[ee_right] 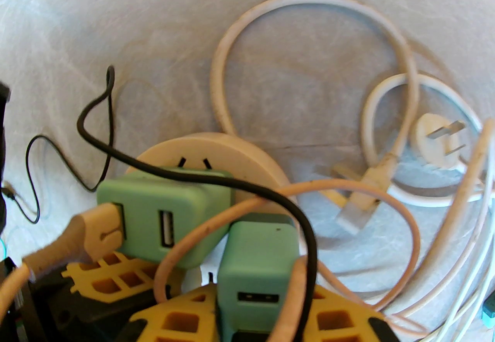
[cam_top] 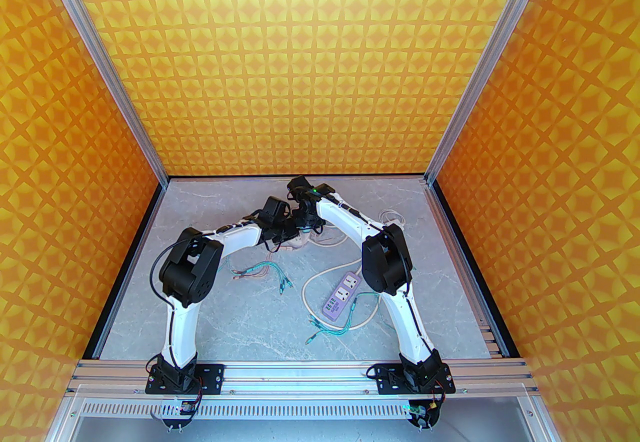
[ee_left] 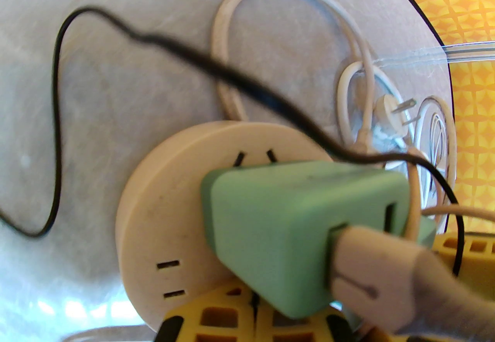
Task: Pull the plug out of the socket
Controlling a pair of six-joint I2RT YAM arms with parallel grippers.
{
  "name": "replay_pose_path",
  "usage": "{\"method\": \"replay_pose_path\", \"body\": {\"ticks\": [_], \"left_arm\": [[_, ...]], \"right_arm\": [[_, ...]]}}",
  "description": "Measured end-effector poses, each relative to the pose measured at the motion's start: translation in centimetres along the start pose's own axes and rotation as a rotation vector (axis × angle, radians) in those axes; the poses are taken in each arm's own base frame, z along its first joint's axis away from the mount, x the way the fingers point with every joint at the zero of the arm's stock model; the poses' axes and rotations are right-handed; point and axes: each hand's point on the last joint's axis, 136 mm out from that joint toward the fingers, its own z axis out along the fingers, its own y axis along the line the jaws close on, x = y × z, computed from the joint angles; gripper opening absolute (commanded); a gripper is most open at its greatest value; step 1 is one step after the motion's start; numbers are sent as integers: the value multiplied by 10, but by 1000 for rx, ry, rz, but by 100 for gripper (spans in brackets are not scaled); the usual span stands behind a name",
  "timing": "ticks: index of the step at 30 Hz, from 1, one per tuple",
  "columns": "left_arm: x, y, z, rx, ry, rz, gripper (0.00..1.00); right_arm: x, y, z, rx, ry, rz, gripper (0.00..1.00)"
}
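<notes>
Grip made, extraction pending: the right gripper [ee_right: 257, 319] pinches the small green square plastic plug [ee_right: 257, 267], which appears still seated in the round cream plastic socket [ee_right: 247, 156] at the back middle of the grey marbled table [cam_top: 250, 310]. The left gripper [ee_left: 253, 311], jaws pressed together, bears on the socket's near rim, seemingly as a brace. The next move calls for a straight pull along the prongs, clear of the draped black cable [ee_right: 270, 197].

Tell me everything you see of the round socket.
The round socket is a beige disc, plastic-looking, lying flat on the grey table. Paired slots mark its face near the rim. A large green adapter and a smaller green plug sit against its face; a beige cord leaves its far edge. The shut left gripper sits at its near rim.
</notes>
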Motion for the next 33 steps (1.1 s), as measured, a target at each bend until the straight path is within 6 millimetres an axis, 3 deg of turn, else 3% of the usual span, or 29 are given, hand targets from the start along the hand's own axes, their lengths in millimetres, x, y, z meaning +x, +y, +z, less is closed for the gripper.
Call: {"method": "replay_pose_path", "body": {"ticks": [9, 17, 26, 28, 33], "left_arm": [[0, 15, -16, -3, 29, 13, 26], [-5, 14, -22, 50, 55, 78, 27], [-3, 9, -29, 89, 62, 223, 12], [-2, 9, -29, 92, 65, 252, 5], [4, 14, -26, 89, 76, 288, 0]], "right_arm": [[2, 16, -3, -81, 9, -35, 28], [-2, 19, -10, -99, 7, -86, 27], [-2, 22, -15, -116, 16, -130, 28], [-1, 24, -14, -125, 22, -136, 28], [3, 26, -7, -135, 40, -155, 27]]}}
